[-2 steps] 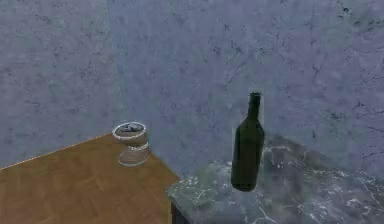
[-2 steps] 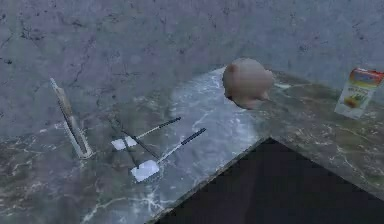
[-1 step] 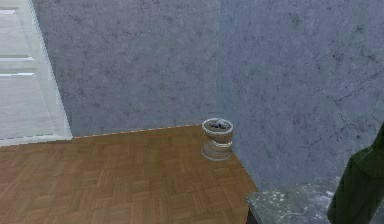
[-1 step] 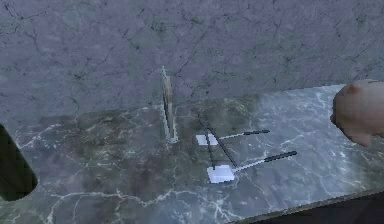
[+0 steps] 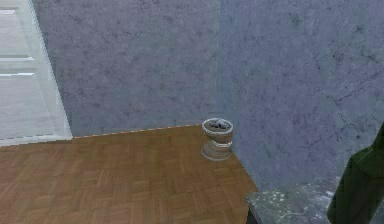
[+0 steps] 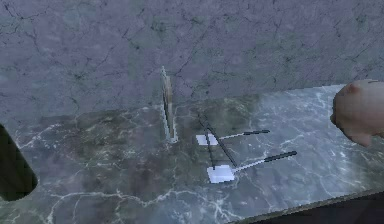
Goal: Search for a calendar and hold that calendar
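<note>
thin pale upright calendar card (image 6: 167, 105) stood near claw (image 6: 205, 127) | judged light, stiff, tippy; grasp upper edge | claw state: could not tell

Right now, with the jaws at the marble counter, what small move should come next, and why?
Probably a slight shift toward the arm side view's left. A thin upright panel, possibly the calendar seen edge-on, stands on the counter just left of the white heads of two spatulas, so lining up with it seems the sensible step. Whether the jaws hold anything cannot be told.
</note>
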